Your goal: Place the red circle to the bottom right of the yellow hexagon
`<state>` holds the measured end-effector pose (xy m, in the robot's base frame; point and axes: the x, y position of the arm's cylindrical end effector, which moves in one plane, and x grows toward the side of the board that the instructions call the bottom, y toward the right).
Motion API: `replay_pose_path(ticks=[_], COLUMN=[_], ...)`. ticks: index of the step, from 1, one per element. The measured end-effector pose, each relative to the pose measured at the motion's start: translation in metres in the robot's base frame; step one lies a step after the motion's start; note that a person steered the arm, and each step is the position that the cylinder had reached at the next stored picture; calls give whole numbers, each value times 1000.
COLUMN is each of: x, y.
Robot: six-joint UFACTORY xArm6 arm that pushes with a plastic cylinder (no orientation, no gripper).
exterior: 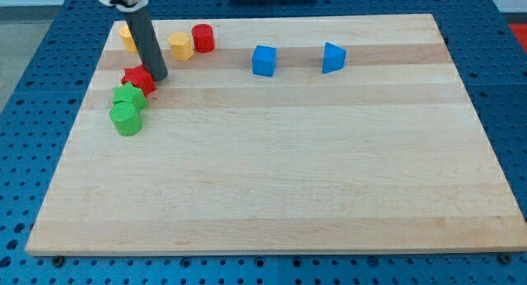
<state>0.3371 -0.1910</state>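
Note:
The red circle (203,38) stands near the view's top left, touching the right side of the yellow hexagon (180,46). My tip (158,77) is below and left of the hexagon, against the right side of a red star-shaped block (137,77). The rod rises up and to the left and hides part of another yellow block (126,36).
A green star-shaped block (129,96) and a green circle (126,118) sit just below the red star. A blue cube (263,60) and a blue wedge-shaped block (333,58) lie along the top of the wooden board (272,178).

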Motion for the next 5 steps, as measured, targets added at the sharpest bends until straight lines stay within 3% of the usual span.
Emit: replay_pose_path(ticks=[1, 3, 4, 5], x=[0, -23, -63, -116], y=[2, 93, 136, 131])
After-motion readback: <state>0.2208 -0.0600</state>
